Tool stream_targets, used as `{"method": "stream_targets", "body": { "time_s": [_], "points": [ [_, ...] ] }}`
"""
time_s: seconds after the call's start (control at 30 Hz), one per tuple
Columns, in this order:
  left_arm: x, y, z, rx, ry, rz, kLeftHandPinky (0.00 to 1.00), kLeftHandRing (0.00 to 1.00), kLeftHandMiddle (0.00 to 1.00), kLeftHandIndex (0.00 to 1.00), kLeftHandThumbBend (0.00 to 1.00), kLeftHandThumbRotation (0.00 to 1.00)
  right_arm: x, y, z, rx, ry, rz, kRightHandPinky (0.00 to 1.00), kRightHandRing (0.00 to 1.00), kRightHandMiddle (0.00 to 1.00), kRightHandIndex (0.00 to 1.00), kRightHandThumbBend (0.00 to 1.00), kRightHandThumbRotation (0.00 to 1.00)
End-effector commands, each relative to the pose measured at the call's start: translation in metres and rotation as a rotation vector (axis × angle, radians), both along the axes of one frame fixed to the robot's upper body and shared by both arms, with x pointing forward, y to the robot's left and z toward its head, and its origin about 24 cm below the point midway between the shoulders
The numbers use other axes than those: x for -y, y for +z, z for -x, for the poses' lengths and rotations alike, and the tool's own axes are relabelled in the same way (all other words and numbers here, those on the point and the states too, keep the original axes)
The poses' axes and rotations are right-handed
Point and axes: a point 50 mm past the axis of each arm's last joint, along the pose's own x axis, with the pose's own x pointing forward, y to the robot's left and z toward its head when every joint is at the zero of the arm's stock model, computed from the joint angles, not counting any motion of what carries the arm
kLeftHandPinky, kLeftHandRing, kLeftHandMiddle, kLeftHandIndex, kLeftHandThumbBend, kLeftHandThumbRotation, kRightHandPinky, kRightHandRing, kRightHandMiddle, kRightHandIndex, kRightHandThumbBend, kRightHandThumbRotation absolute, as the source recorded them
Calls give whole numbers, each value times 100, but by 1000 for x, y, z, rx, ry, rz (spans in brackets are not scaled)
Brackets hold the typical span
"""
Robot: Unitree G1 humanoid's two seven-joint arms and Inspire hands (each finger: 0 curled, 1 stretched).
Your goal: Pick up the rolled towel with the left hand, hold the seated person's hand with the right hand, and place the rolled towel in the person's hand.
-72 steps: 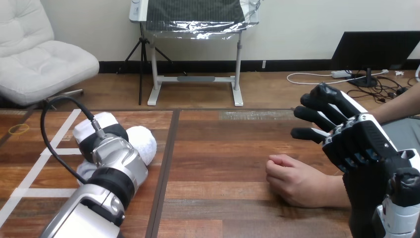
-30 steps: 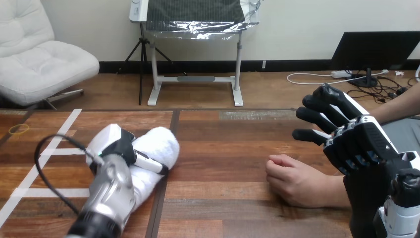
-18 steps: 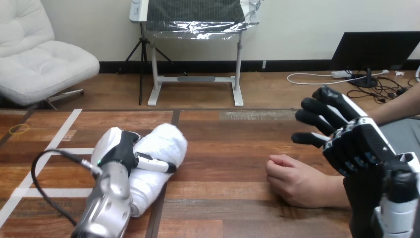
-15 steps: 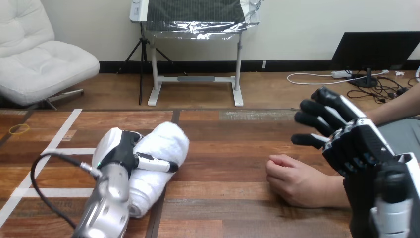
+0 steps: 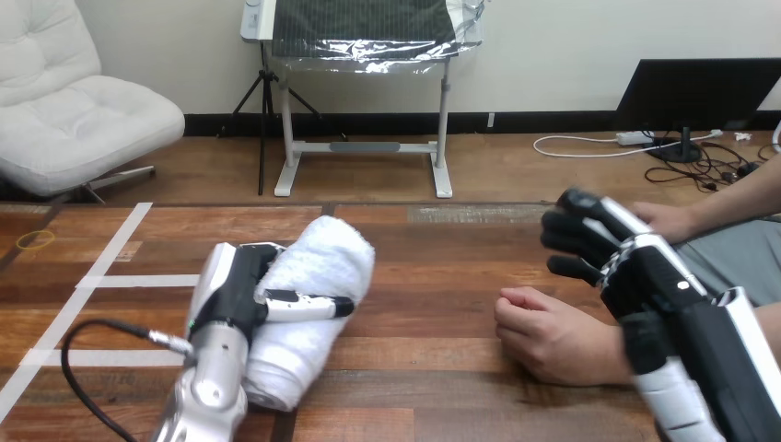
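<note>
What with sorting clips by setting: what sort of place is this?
Probably a robot test bench: a table marked with white tape, the left hand gripping a rolled towel, a person's nearer hand resting on the table.

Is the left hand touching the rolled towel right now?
Touching. The head view shows the left hand pressed against the side of the rolled towel, with its thumb curled across the towel's top.
</note>
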Motion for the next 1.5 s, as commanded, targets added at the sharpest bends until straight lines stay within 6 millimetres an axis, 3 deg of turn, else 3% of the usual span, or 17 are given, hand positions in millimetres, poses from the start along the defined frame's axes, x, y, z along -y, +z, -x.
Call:
{"method": "stream_targets", "body": {
  "time_s": [0.0,0.47,0.83,1.47],
  "points": [
    [12,126,-3,670,-37,184,27,35,40,42,66,0,19,19,-34,111,-29,206,85,86,86,87,69,78],
    [16,127,3,743,-61,305,26,34,39,40,62,0,38,25,-50,108,-66,371,84,87,88,88,72,73],
    [17,127,3,793,-47,347,27,35,40,39,59,0,51,29,-61,85,-83,462,77,85,89,88,78,67],
    [14,120,-19,869,-43,443,28,35,40,40,57,0,59,38,-71,41,-90,561,70,84,88,87,82,58]
  ]
}}
